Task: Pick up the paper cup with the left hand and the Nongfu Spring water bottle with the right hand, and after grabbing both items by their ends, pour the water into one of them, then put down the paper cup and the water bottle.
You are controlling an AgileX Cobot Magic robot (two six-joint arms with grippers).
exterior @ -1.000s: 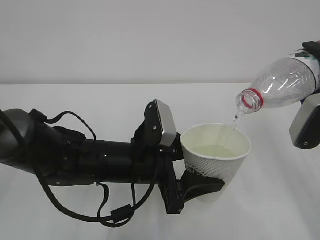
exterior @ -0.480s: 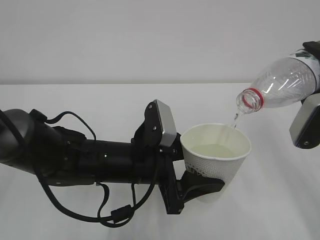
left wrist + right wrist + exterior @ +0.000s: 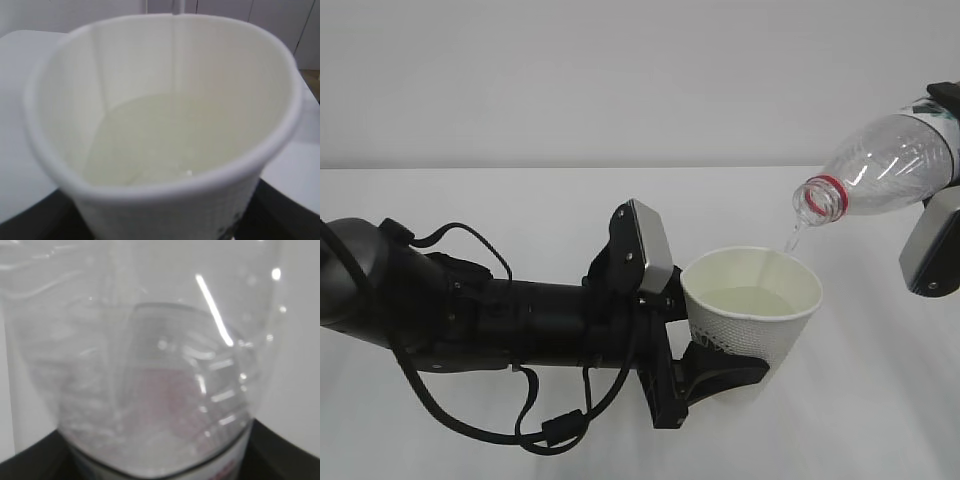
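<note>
My left gripper (image 3: 730,368) is shut on the lower part of the white paper cup (image 3: 772,335), holding it upright above the table. Pale water (image 3: 752,300) fills the cup's bottom; the left wrist view shows that water (image 3: 150,150) inside the cup (image 3: 60,150). The clear Nongfu Spring water bottle (image 3: 885,160) is tilted, its red-ringed mouth (image 3: 818,198) down and left, just above the cup's far rim. A thin trickle (image 3: 790,240) falls from the mouth. My right gripper (image 3: 948,150) is shut on the bottle's label end at the right edge. The bottle (image 3: 160,380) fills the right wrist view.
The white table (image 3: 520,210) stretches under both arms, with a plain pale wall behind it. My left arm (image 3: 480,320) and its looping cables (image 3: 550,430) lie low across the left half.
The stream from the bottle's mouth has thinned to a trickle. Neither arm, the cup nor the bottle has visibly moved.
</note>
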